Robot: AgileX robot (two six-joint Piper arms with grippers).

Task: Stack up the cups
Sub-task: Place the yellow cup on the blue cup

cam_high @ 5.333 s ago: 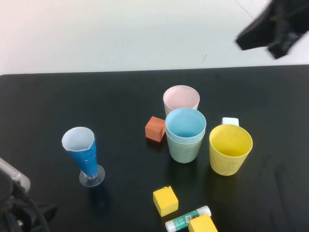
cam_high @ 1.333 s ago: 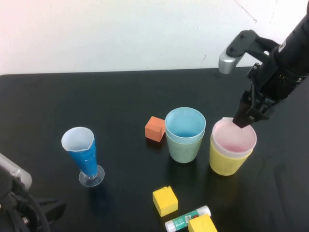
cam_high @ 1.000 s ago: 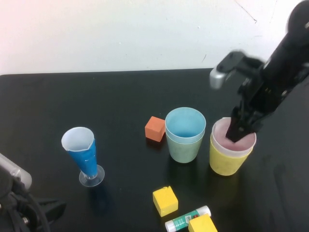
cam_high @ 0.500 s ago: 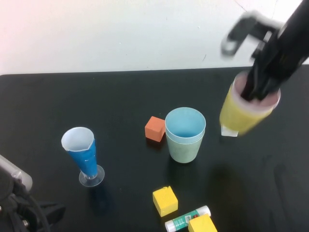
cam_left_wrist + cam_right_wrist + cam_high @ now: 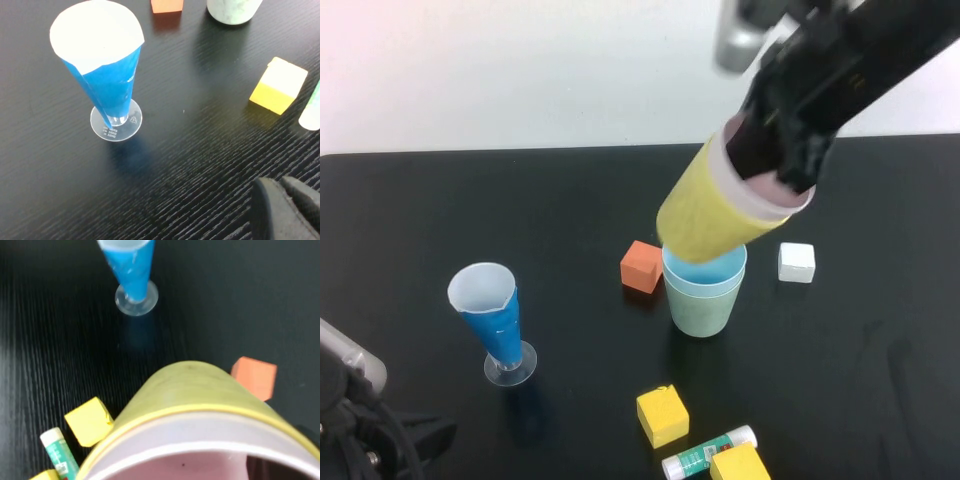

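Note:
My right gripper (image 5: 782,160) is shut on the rim of the pale pink cup (image 5: 767,197), which is nested in the yellow cup (image 5: 708,215). It holds the pair tilted in the air, the yellow base just over the light blue cup (image 5: 706,273). The blue cup sits inside the sage green cup (image 5: 702,313) at the table's middle. In the right wrist view the yellow cup (image 5: 190,390) and pink cup (image 5: 200,440) fill the foreground. My left gripper (image 5: 287,207) is shut and empty, low at the front left of the table (image 5: 360,440).
A tall blue-and-white cone glass (image 5: 490,320) stands at the left. An orange block (image 5: 641,266) lies beside the green cup, a white block (image 5: 797,262) to its right. Two yellow blocks (image 5: 662,415) and a glue stick (image 5: 708,452) lie at the front.
My right gripper has lifted the pink-in-yellow pair off the table, carried it up and left, and tilted it over the blue cup. The white block now shows. The left arm has not moved.

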